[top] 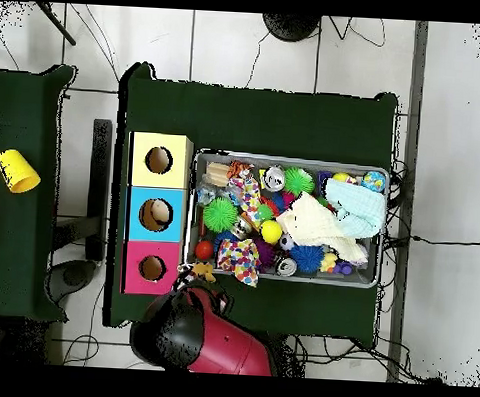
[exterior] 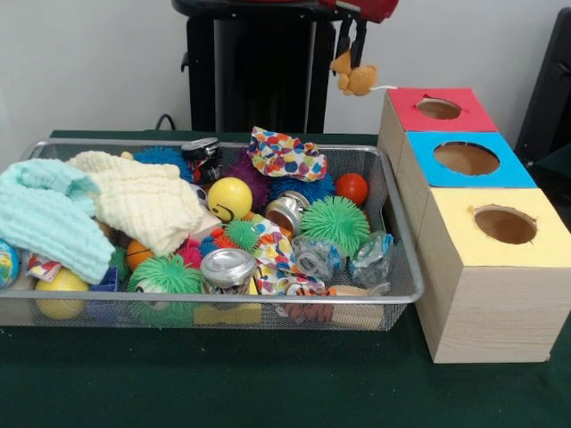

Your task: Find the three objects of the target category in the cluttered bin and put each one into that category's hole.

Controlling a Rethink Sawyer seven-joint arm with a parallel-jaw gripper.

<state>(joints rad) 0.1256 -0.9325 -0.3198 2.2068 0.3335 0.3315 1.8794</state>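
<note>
A small tan plush toy (exterior: 354, 78) is held clamped by the gripper (exterior: 356, 61), at ten o'clock from the red-topped box (exterior: 459, 114).

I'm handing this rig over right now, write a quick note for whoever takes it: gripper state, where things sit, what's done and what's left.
Gripper: shut on a small tan plush animal, hanging in the air between the wire mesh bin and the red-topped wooden box.
Boxes: red-topped, blue-topped and yellow-topped stand in a row beside the bin, each with a round hole.
Done: one plush lifted out of the bin, not yet dropped. Something pale shows inside the blue-topped box's hole from overhead; I cannot tell what.
Left: drop this plush in its hole, then search the clutter under the cream cloth and mint cloth.
</note>
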